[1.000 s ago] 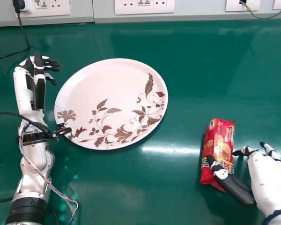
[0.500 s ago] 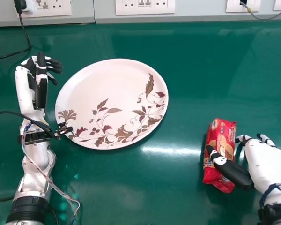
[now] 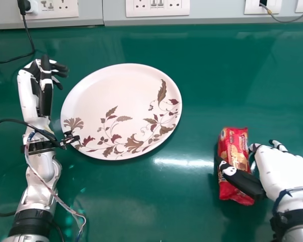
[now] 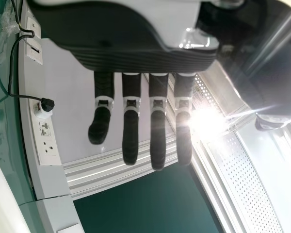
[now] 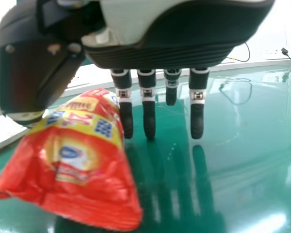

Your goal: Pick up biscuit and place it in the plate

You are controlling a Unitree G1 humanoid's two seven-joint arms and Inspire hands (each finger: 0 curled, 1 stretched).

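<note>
My right hand [image 3: 285,169] holding fingers straight, unclenched, thumb [image 3: 244,182] lying across biscuit packet [image 3: 234,143], toward worktop's [image 3: 207,65] near right corner. Packet showing red and yellow, printed face up, wrapper creasing. Floral white plate [image 3: 118,91] lying toward worktop's far left corner. Left arm's black clip [image 3: 68,139] overlapping plate's left rim; left hand [image 3: 44,85] relaxing just beside. Sockets [image 3: 158,6] lining wall beyond far edge.

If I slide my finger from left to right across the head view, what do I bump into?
The robot's left hand → the leafy plate → the red biscuit packet → the back of the right hand, whose thumb pokes over the packet.
</note>
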